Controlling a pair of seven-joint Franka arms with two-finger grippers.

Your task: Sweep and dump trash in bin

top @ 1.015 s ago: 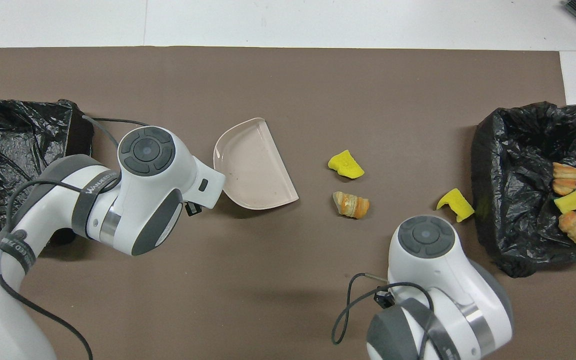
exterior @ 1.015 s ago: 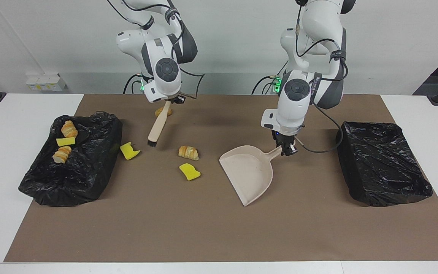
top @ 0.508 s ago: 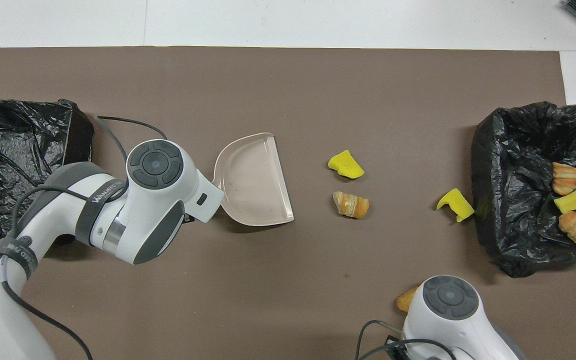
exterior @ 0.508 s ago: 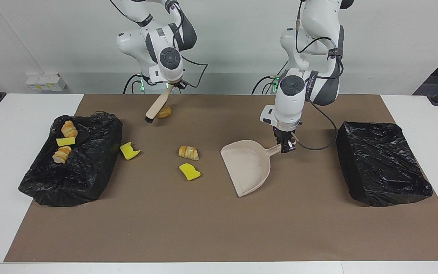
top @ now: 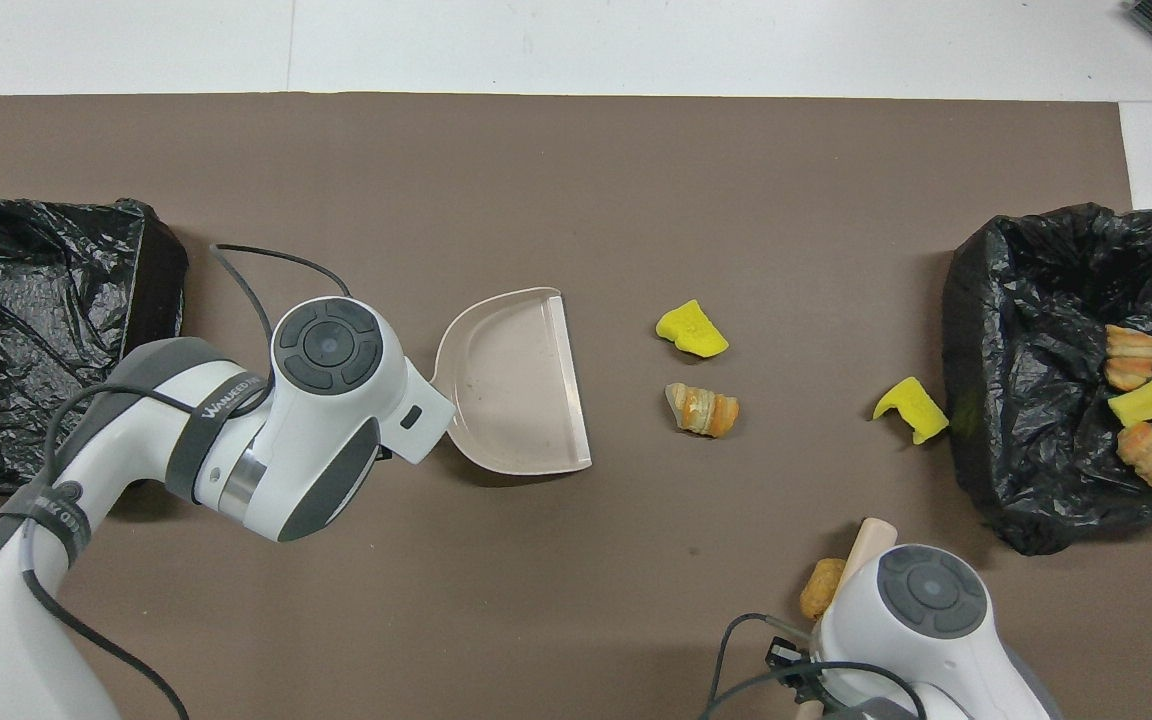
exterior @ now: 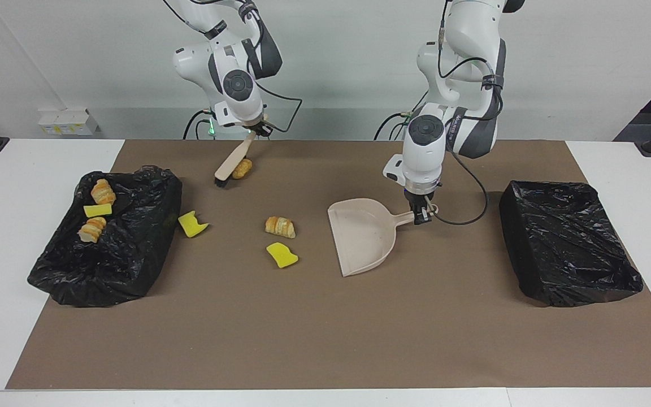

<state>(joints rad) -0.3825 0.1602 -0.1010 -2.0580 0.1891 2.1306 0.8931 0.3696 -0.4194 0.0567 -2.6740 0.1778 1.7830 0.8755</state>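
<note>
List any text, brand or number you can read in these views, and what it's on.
"WANEEDTAK", as far as it reads, the last letters uncertain: white print on the black strap around the left arm's forearm, overhead view.
The same strap's print in the facing view: too small to read.
No other text shows on the dustpan, brush or bins.

Three scraps (exterior: 96, 210) in bin (exterior: 133, 265); dustpan (exterior: 362, 237) mid-table.

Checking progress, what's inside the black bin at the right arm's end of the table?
In that bin lie two pastry pieces and a yellow sponge piece between them. Anything under the bag's folds is hidden.
</note>
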